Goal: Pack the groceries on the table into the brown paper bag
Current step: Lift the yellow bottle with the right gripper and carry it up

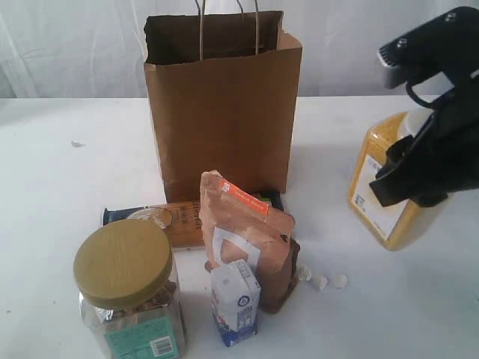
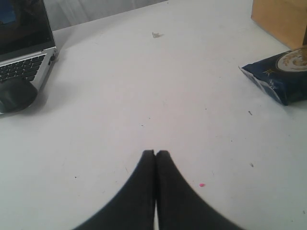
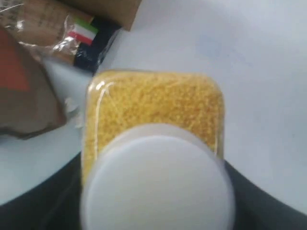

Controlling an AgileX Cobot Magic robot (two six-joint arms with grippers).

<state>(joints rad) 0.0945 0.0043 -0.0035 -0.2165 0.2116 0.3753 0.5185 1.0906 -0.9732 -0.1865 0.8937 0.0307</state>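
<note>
Jar (image 1: 123, 265), carton (image 1: 235, 303) labels, txt illegible

Kraft brown on the paper bag (image 1: 223, 112), upper centre. Lower left we've got an olive-yellow lid on the clear jar (image 1: 127, 277); centre, an orange label on the brown pouch (image 1: 251, 239), a white-and-blue carton (image 1: 236, 303); right, the bottle (image 1: 393, 224), grainy yellow, white cap.

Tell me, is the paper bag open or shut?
Open: the paper bag stands upright, its mouth gaping with the dark interior showing.
</note>
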